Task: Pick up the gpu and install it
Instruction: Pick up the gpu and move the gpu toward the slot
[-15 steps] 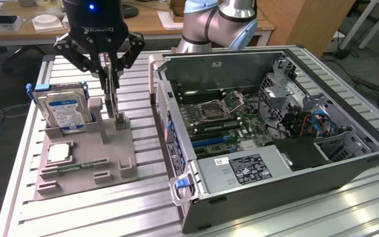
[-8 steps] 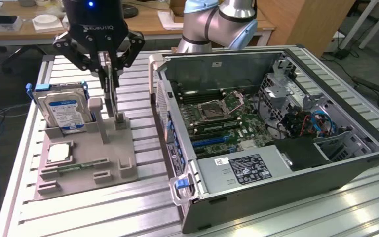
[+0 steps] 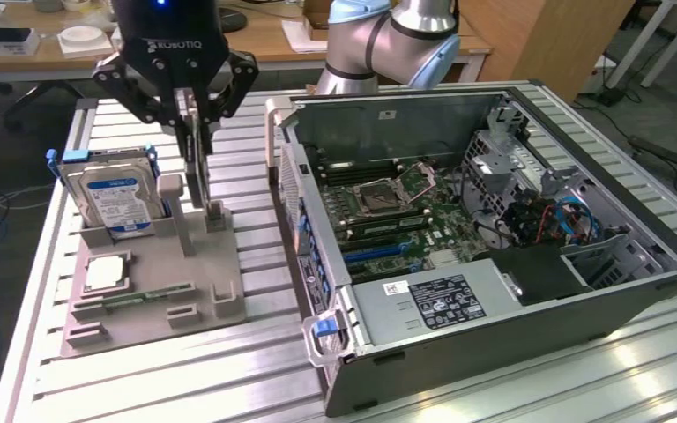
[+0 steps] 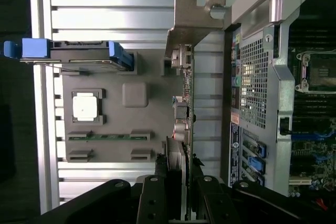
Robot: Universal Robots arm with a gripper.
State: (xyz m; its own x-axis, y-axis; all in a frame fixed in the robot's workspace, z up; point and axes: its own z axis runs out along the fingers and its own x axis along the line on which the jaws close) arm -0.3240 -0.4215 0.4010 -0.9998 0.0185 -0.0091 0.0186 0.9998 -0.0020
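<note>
Tool (image 4: pixel 178 161) pinches the gpu (image 4: pixel 184 103) by its upper edge; the card stands upright at the grey holder (image 4: pixel 136 124), long axis running alongside the computer case (image 3: pixel 492 352), just to the exterior view's right.

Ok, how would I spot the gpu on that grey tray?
On the exterior view's left of the open computer case sits a grey tray. The gpu is the thin card standing on edge at the tray's case side, with the gripper shut on it. Its neighbours are a boxy hard drive with a blue-white label and a memory stick lying flat.
</note>
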